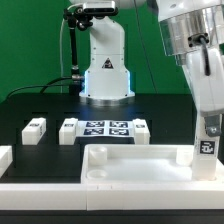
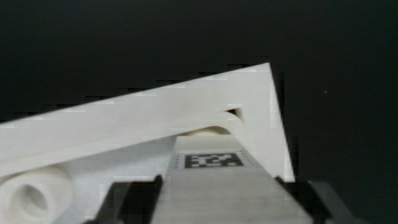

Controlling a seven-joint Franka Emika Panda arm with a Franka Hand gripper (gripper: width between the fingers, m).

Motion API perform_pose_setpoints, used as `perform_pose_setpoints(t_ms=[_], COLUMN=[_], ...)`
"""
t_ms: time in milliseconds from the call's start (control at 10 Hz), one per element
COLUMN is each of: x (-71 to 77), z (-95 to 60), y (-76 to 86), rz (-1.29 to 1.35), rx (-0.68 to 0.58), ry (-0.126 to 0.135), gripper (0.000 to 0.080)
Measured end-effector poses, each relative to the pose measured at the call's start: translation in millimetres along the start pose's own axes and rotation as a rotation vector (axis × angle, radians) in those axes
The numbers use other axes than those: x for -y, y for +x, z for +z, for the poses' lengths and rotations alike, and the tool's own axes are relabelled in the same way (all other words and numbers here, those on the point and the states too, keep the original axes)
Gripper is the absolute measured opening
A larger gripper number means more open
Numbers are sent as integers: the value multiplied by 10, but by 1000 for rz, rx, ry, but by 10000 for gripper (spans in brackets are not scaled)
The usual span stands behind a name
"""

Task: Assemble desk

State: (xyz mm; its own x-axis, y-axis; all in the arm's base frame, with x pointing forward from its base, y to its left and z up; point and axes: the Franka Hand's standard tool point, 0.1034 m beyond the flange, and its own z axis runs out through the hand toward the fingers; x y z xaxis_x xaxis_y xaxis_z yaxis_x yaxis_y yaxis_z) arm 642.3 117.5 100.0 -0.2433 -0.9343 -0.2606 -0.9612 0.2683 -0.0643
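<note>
Exterior view first: early in the build, by the look of it. Gripper (image 1: 207,136) closed narrowly on one tagged leg (image 1: 207,150), held upright at the corner of the tabletop (image 1: 130,160) on the exterior view's right, touching or just entering that corner; cannot tell whether seated. No other leg seen standing on the panel. Three white blocks, judged to be the remaining legs, lying loose on the black table (image 1: 30,105): leftmost loose leg (image 1: 35,127) well apart from the panel, second loose leg (image 1: 68,130) just beside the marker board (image 1: 105,129), third loose leg (image 1: 140,128) at that board's other end. So probably one of four in hand, three left to fetch and fit. As for containers: none proper; nearest to one the rimmed tabletop itself, with nothing loose inside its rim as far as shown. Wrist view next: same leg (image 2: 215,165), tag facing the camera, clamped between the two dark fingers (image 2: 132,205), set against the pointed corner of the tabletop (image 2: 107,140). Round socket (image 2: 29,196) visible elsewhere on the panel, seemingly empty. Corner socket under the leg hidden, so depth of seating not to be judged.
</note>
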Motion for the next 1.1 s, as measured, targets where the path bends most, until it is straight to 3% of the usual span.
perform_pose_setpoints(t_ms=[300, 400, 500, 600, 700, 900, 1100], x=[8, 6, 5, 4, 3, 7, 40], z=[0, 1, 2, 2, 3, -8, -337], y=[9, 4, 3, 2, 0, -9, -109], rz=[26, 20, 15, 12, 8, -6, -70], rx=[-3, -3, -3, -3, -3, -2, 16], ry=[5, 5, 5, 5, 4, 6, 41], gripper=[290, 381, 381, 557, 631, 646, 649])
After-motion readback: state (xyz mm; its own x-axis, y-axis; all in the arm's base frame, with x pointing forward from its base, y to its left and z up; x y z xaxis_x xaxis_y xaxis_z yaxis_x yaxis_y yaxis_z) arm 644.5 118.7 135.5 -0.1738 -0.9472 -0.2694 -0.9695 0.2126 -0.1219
